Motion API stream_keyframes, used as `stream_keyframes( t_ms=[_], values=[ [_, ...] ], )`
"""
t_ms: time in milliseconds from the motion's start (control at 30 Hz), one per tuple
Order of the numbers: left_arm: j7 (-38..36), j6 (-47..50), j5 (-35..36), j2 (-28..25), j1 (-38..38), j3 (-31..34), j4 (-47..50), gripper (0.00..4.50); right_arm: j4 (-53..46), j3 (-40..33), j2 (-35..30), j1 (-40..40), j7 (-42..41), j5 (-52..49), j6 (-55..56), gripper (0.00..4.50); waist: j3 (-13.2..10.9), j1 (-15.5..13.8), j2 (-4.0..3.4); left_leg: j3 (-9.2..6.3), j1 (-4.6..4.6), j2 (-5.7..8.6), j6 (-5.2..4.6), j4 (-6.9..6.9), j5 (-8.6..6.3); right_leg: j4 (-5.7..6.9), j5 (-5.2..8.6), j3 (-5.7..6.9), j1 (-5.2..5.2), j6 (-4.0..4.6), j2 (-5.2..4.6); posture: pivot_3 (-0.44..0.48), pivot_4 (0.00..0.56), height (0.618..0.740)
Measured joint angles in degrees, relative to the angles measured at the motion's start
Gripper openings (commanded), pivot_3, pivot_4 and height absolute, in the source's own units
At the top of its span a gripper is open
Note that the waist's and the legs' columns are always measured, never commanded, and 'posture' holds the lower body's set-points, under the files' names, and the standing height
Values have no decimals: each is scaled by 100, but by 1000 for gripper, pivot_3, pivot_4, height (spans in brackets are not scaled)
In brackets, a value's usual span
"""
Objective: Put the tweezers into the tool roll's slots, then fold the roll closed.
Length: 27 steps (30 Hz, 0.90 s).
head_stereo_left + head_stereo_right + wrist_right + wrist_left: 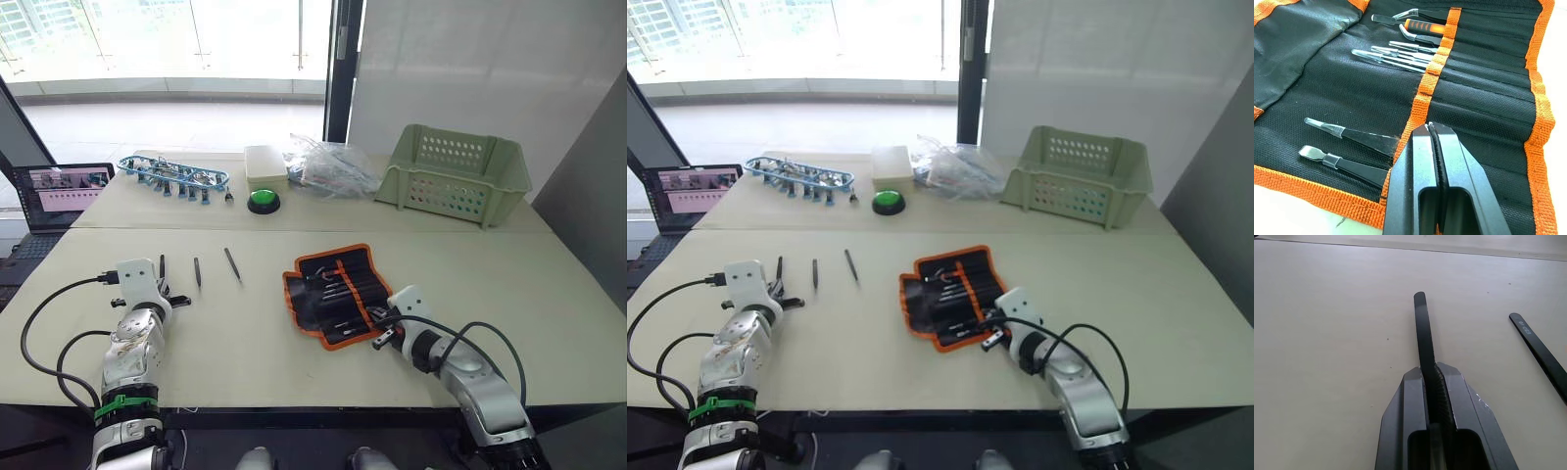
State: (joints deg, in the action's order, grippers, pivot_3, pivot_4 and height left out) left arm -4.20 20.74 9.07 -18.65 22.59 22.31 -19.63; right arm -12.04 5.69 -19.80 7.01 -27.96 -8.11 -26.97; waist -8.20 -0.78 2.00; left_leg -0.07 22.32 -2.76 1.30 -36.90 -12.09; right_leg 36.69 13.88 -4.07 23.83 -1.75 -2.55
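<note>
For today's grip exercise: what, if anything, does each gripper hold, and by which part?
The left gripper is shut on one of the tweezers, clamping one end; the rest juts forward. The right gripper is shut and holds nothing, over the tool roll.

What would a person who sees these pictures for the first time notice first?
The open tool roll, black with orange edging, lies at the middle of the table, and the right end effector is shut and empty over it. On the robot's left, the left end effector is shut on one black tweezer, with two more tweezers lying loose beside it. A pale green basket stands at the far right.
</note>
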Motion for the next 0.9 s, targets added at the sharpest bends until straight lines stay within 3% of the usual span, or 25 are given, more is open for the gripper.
stream_keyframes(
  t_ms=[467,900],
  values=[
    [3,-52,6,-125,-148,-4,170,19,-211,-1,-27,-135,-25,-9,-102,0,-2,50,0,0,10,-2,1,2,-1,-3,5,0,17,7,2,0,150,725],
    [-526,370,159,-574,-1003,-21,1807,19,-428,8,-65,-239,-48,-63,-138,0,-28,163,59,-3,75,-9,5,15,-4,-65,-12,4,46,-23,0,0,150,725]
  ],
)
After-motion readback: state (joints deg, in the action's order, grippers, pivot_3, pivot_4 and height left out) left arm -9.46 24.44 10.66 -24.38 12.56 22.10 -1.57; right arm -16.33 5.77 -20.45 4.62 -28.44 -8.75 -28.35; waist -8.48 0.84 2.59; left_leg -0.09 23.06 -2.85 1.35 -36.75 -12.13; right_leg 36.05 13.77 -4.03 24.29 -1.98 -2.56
